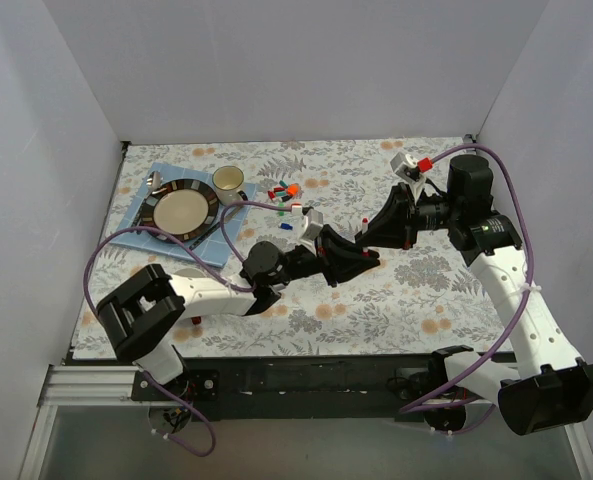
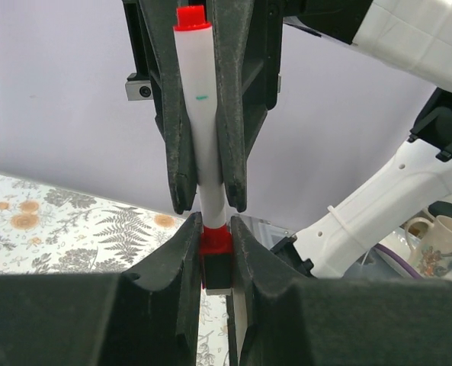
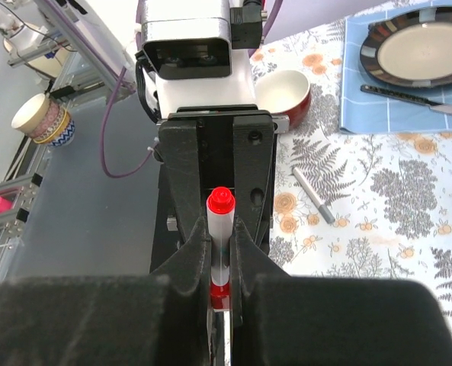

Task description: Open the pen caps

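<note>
A: Your left gripper (image 2: 214, 229) is pinching the small red plastic pen cap (image 2: 214, 242) of a thin white pen (image 2: 203, 114), its fingers pressing on the cap from both sides.

B: And your right gripper (image 2: 209, 204) is clamping the white barrel just beside that cap, so the two sets of fingertips are nearly touching. The cap is sitting against the barrel, and a red plug (image 2: 191, 15) at the pen's other end is poking out behind the right fingers.

A: You are holding the pen in the air above the middle of the floral-clothed table (image 1: 416, 290), a little toward its right edge.

B: The loose caps (image 1: 282, 192), red, blue, green and orange, are lying in a small heap near the far edge, just right of a cream cup (image 1: 228, 180). A dark-rimmed round plate (image 1: 181, 208) is resting on a blue placemat (image 1: 136, 235) by the far left corner, and a grey pen (image 3: 313, 196) is lying on the cloth.
</note>
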